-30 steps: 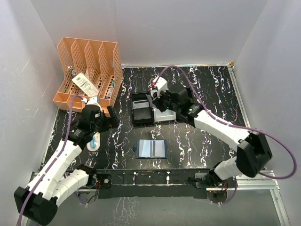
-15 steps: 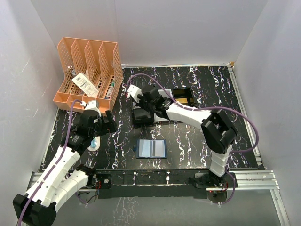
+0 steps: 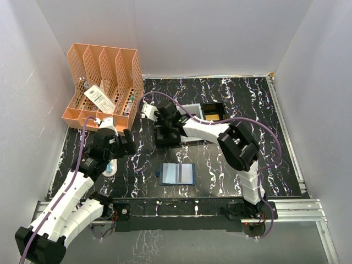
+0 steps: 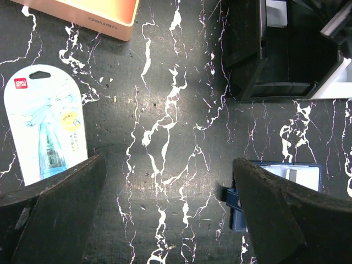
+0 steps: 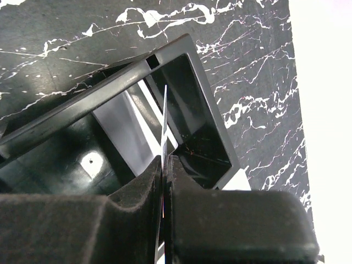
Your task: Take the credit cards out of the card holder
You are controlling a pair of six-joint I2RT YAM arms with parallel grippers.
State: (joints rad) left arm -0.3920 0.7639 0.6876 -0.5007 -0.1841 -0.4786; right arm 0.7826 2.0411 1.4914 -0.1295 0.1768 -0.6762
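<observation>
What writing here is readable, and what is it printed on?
"deli": on the orange file rack, near its edge, in the left wrist view.
Logo and print on the pale blue blister pack: too small to read.
Print on the white tag in the rack: blurred.
The credit card in the right gripper: edge-on, nothing readable.

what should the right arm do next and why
Probably open the right gripper and let the thin flat credit card drop: it is pinched edge-on over an open compartment of the black rectangular plastic tray.
</observation>
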